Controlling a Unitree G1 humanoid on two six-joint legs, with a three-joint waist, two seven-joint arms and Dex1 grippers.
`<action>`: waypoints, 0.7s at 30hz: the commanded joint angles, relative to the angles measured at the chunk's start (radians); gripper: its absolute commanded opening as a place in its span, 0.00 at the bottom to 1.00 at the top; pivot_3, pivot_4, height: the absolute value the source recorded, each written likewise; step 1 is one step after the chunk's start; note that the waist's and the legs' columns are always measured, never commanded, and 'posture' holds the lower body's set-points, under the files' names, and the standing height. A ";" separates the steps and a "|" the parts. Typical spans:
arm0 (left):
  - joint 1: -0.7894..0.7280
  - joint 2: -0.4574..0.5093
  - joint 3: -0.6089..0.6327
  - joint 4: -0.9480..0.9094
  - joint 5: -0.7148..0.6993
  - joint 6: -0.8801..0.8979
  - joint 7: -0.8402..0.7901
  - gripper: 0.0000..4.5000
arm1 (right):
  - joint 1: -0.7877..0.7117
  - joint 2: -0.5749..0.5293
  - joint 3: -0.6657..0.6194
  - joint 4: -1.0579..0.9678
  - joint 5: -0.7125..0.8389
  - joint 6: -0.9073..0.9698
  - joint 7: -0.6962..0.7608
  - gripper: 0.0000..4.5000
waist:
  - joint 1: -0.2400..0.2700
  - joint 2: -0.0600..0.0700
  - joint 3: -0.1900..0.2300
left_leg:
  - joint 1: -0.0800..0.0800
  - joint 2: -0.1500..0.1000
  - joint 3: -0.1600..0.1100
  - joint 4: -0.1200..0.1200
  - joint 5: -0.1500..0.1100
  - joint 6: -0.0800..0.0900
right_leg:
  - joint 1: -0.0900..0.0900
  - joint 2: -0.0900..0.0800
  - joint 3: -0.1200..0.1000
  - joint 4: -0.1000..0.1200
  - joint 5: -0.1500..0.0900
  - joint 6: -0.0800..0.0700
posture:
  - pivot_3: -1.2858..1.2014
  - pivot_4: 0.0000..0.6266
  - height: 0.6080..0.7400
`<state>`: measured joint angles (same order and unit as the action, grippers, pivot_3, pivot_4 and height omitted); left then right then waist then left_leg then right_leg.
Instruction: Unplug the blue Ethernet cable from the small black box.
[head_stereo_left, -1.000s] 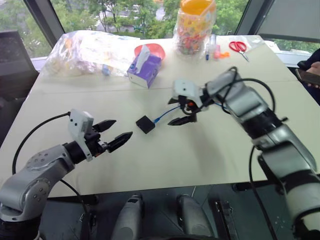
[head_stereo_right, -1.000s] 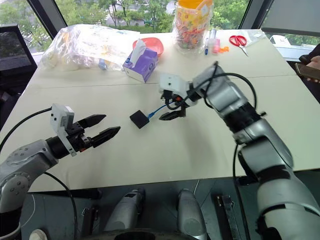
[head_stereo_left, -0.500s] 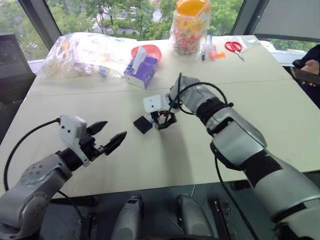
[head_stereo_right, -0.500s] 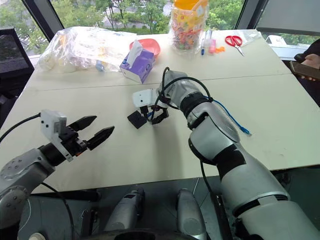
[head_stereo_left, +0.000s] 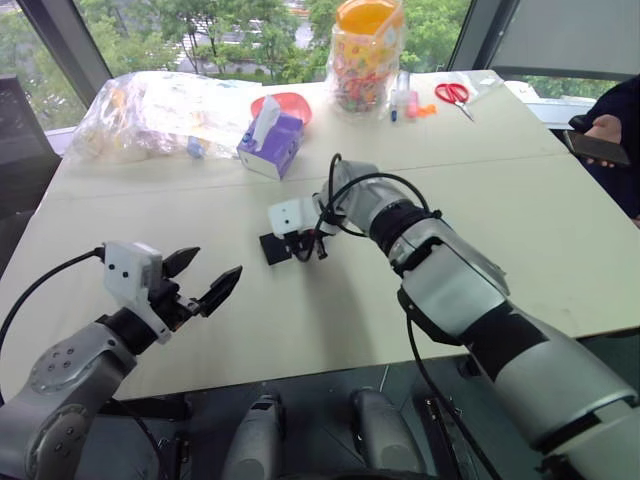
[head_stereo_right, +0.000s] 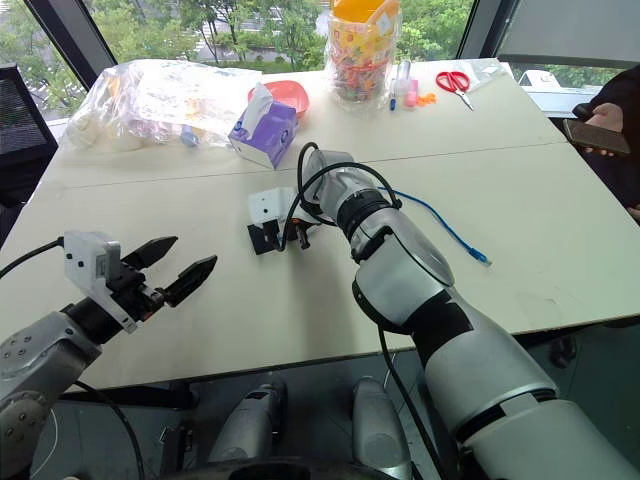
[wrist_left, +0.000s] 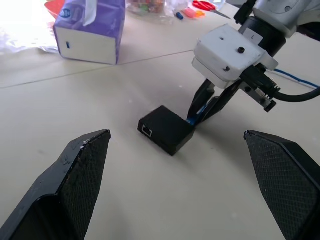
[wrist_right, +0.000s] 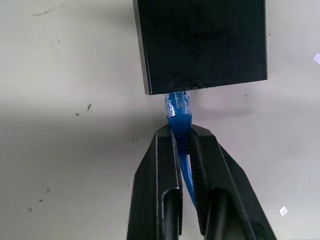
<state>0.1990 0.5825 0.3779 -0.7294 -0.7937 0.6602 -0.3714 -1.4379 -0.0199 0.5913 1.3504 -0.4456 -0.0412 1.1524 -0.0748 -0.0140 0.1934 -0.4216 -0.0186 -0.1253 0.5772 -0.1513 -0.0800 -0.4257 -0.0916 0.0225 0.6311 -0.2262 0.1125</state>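
- I'm looking down on a pale beige table (head_stereo_left: 200, 300), matte and faintly speckled, with a seam running across it; behind it are big windows with green trees outside.
- At the far edge I see a crinkled clear plastic bag (head_stereo_left: 165, 105), a purple-and-white tissue box (head_stereo_left: 268, 148) with a tissue standing up, a red bowl (head_stereo_left: 283, 103) behind it, a clear jar (head_stereo_left: 364, 55) of colourful bits under an orange lid, and red-handled scissors (head_stereo_left: 452, 94).
- A person's hand (head_stereo_left: 603, 130) holding a phone sits at the table's right edge.
- The small black box (wrist_left: 166, 129) lies flat mid-table, square and matte, a spare port on the side facing my left wrist camera.
- The blue Ethernet cable (head_stereo_right: 432, 222) is still plugged into the box; its translucent plug (wrist_right: 178, 105) meets the box's edge, and the thin glossy cord trails off to the right, ending in a loose plug.
- My right gripper (wrist_right: 182, 142) has its ribbed black fingers pinched on the cable just behind the plug; I think they grip the boot.
- My left gripper (head_stereo_left: 205, 278) hovers spread wide and empty, well short of the box.
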 joint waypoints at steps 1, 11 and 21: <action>0.006 0.001 0.028 -0.011 0.012 -0.034 -0.010 1.00 | 0.008 0.014 -0.021 0.013 -0.015 0.013 -0.025 0.01 | 0.000 0.000 0.000 | 0.000 0.000 0.000 0.000 0.000 0.000 | 0.000 0.000 0.000 0.000 0.000 0.000 | 0.52 0.24 0.91; -0.235 -0.031 -0.021 0.113 -0.142 0.023 -0.002 1.00 | 0.247 -0.241 -0.199 -0.343 0.106 -0.453 -0.312 0.01 | 0.025 -0.001 0.000 | -0.005 0.000 0.000 0.002 0.001 0.000 | -0.001 0.000 0.000 -0.002 0.000 0.001 | 0.52 0.24 0.91; -0.390 0.030 -0.103 0.270 -0.192 0.102 -0.136 1.00 | 0.715 -0.447 -0.274 -1.084 -0.087 -0.452 -0.661 0.01 | 0.030 0.000 0.000 | -0.004 0.000 0.001 0.001 0.002 0.001 | -0.001 0.000 0.001 0.000 -0.001 0.002 | 0.52 0.24 0.91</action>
<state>-0.1714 0.6015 0.2808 -0.4609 -0.9837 0.7619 -0.4795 -0.7107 -0.4671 0.3499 0.3805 -0.5155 -0.5017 0.5366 -0.0446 -0.0144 0.1939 -0.4252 -0.0187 -0.1245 0.5788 -0.1498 -0.0792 -0.4262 -0.0918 0.0234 0.6312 -0.2272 0.1144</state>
